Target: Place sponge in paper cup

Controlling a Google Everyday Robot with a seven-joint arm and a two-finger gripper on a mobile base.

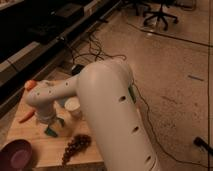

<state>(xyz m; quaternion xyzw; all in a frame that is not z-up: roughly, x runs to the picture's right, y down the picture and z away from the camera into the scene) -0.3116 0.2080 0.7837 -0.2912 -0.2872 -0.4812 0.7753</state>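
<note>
The white arm reaches from the lower right across the wooden table (50,150) to its left side. My gripper (53,125) hangs low over the table, just left of the paper cup (73,106). That cup is small, cream-white and upright, and its rim shows. A teal-blue piece, the sponge (50,132), shows right under the gripper at table level. The gripper body hides most of it, and I cannot make out whether it is held or resting on the wood. The sponge is outside the cup, to its lower left.
A carrot (26,116) lies left of the gripper. A purple bowl (17,153) sits at the front left corner, and dark grapes (75,144) lie near the front edge. An orange object (31,85) is at the table's back left. Cables run over the floor behind.
</note>
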